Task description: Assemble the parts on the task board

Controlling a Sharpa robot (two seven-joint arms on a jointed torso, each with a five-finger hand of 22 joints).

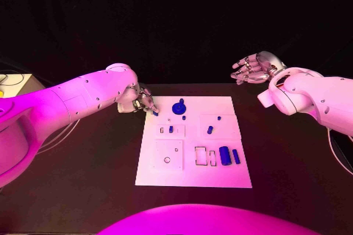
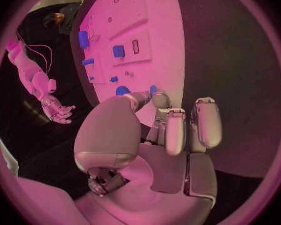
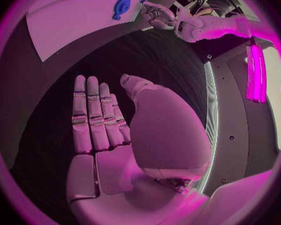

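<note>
Head view: I see the board (image 1: 193,168) lying in the middle of the counter (image 1: 81,194), long side running away from me.

Parts on the board: a round blue piece (image 1: 179,108) near its top edge, a small peg (image 1: 171,129) in the left middle panel, another short peg (image 1: 210,129) right of centre, and two blue blocks (image 1: 224,155) standing side by side at lower right, next to an outlined slot (image 1: 201,155).

Left hand (image 1: 140,101): sits at the board's upper left corner. It pinches a small blue part (image 1: 155,113) between thumb and a finger, right at the board's edge. The left wrist view shows it too: blue part (image 2: 153,90) at the fingertips, other fingers (image 2: 208,120) curled down beside it.

Right hand (image 1: 254,68): raised in the upper right of the frame, well off the board, above the counter's far edge. Nothing in it. In the right wrist view its fingers (image 3: 93,115) lie straight and side by side, thumb apart, palm bare.
</note>
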